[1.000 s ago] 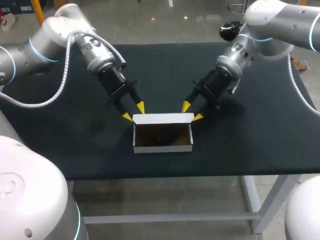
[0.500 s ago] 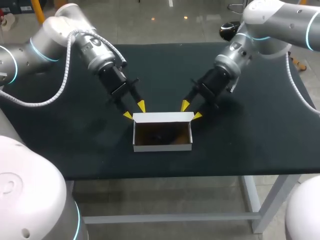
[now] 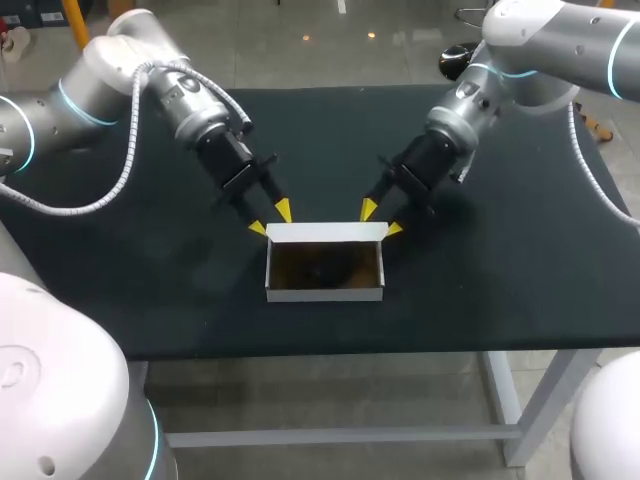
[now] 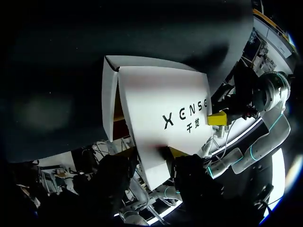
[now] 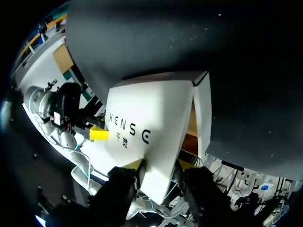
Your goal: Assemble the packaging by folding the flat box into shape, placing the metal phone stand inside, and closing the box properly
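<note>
While the black worktop [image 3: 520, 270] lay beneath it, the white cardboard box [image 3: 325, 290] stood open-topped, its lid flap [image 3: 326, 233] raised. The left claw [image 3: 270, 219] straddled the flap's left corner and the right claw [image 3: 381, 219] its right corner. Whether either gripped it, I couldn't tell.

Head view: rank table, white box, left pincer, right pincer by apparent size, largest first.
1. table
2. white box
3. left pincer and right pincer: tied. They look about equal and sit at a similar distance from the camera, so I won't rank one over the other.
</note>
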You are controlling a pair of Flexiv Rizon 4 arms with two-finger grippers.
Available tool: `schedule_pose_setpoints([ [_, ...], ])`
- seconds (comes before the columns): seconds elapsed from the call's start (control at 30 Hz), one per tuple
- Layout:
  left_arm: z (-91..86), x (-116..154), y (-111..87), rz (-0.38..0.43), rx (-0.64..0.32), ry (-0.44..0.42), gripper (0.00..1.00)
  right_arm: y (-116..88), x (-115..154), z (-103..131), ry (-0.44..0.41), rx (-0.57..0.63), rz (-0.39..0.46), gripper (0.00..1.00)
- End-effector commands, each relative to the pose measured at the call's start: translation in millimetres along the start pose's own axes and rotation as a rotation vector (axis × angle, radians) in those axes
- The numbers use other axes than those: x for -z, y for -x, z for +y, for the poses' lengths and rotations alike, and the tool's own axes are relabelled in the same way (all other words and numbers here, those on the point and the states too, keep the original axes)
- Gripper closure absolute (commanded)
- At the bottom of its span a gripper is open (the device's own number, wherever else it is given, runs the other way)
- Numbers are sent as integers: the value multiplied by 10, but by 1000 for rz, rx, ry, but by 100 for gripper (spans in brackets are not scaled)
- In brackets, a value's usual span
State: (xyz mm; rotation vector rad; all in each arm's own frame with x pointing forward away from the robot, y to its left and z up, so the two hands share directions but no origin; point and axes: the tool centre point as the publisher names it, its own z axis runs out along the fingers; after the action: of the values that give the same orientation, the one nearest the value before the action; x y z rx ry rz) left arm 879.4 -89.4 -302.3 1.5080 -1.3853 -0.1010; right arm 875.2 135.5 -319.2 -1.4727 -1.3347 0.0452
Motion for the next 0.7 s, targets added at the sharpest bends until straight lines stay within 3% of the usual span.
schedule_pose_setpoints([
  [0.03, -20, -34, -33, 5, -2, 2, 59, -67, -17, 46, -10, 0, -5, 55],
  [0.7, -37, -47, -10, 17, -8, -7, 60, -92, -48, 93, -21, 0, -14, 55],
])
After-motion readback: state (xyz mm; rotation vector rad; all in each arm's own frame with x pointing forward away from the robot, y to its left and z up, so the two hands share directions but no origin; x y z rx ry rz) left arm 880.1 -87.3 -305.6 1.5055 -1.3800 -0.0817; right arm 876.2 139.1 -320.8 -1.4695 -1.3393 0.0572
